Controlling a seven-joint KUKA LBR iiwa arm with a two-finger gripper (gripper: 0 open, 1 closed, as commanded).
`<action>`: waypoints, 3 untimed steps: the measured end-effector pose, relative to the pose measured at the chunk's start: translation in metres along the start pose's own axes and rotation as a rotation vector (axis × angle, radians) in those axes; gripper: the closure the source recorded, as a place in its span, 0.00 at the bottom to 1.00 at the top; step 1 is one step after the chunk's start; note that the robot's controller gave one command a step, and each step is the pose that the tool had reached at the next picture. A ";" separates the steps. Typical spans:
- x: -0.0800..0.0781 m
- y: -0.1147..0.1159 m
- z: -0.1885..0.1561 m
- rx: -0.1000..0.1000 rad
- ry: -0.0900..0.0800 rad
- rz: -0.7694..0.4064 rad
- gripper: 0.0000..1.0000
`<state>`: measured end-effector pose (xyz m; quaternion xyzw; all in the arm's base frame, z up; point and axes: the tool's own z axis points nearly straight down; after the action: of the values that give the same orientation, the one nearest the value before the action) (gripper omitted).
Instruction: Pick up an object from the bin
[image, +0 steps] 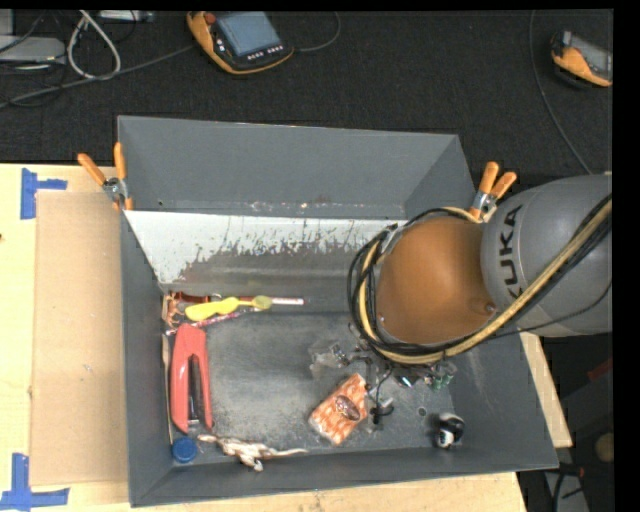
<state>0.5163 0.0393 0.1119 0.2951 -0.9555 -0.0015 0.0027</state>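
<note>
Grey metal sloped in on every side of the bin (300, 180), and the arm's orange cover (430, 280), ringed by dark cables (362, 300), hung low over the right part of the floor. Beneath it the tool (380, 398) stood just beside the right edge of a flat orange-brown patterned packet (338, 410), which lay on the floor toward the near wall, right of the middle. Whether the tool was spread or pressed together could not be told from this angle, and nothing could be seen pinched in it.

Several things could go wrong, by my reading. The packet lay flat, so a closing tool might skid over it or only catch a corner, which would then slip free on the lift. A clear crumpled piece (325, 355) and some green bits (432, 378) lay close by and could be dragged along. A small black-and-white round thing (447, 430) near the right corner would likely roll if nudged.

Room was tight to the right and front, where the slanted walls were near the arm. The middle of the floor was bare. A red stapler (188, 380), a yellow-handled screwdriver (215, 310) and a blue cap (183, 451) lined the left side, well apart from the tool.
</note>
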 end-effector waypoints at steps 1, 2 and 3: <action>0.011 -0.007 0.027 0.000 0.000 -0.034 0.00; 0.034 0.015 0.040 0.007 -0.012 -0.444 1.00; 0.034 0.015 0.040 0.007 -0.012 -0.441 1.00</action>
<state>0.4796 0.0327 0.0723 0.4969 -0.8678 -0.0006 -0.0046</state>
